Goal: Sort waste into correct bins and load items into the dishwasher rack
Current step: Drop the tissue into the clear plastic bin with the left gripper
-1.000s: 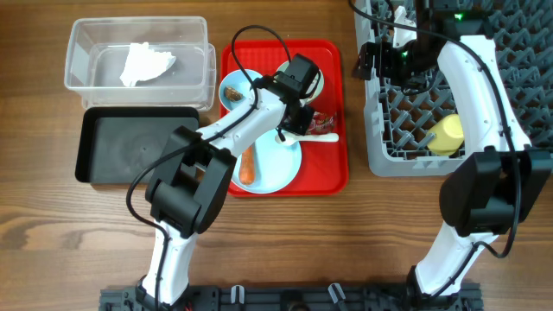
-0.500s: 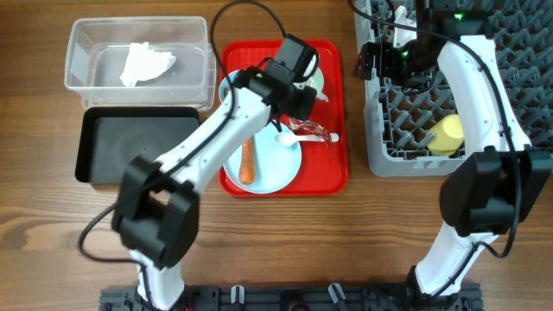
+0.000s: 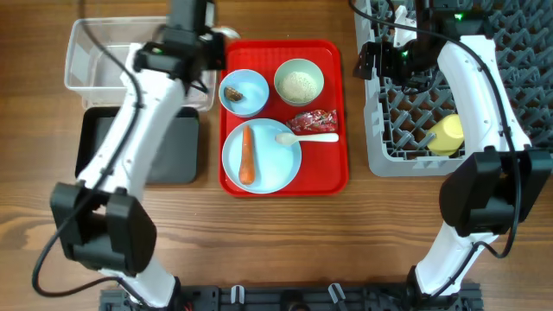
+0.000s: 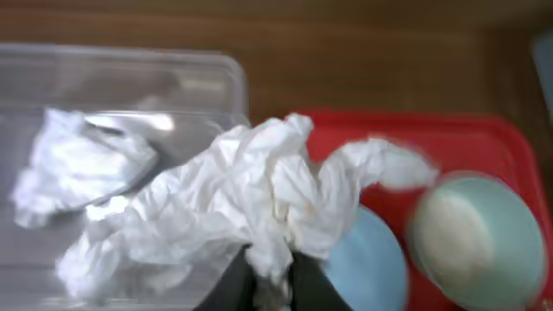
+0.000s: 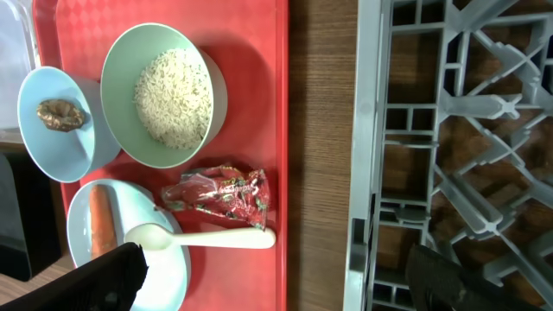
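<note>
The setting is a robotics lab bench arranged as a mock dish-clearing station. 2 robot arms, the left arm (image 3: 130,130) and the right arm (image 3: 484,95), rise from a black mounting rail (image 3: 285,298) at the near edge of a wood-grain table (image 3: 363,242). Kitchen props are staged on the tabletop: 1 red tray (image 3: 333,164) of dishes, 1 grey dishwasher rack (image 3: 389,130), 1 clear tub (image 3: 86,60) and 1 black tray (image 3: 173,155).
</note>
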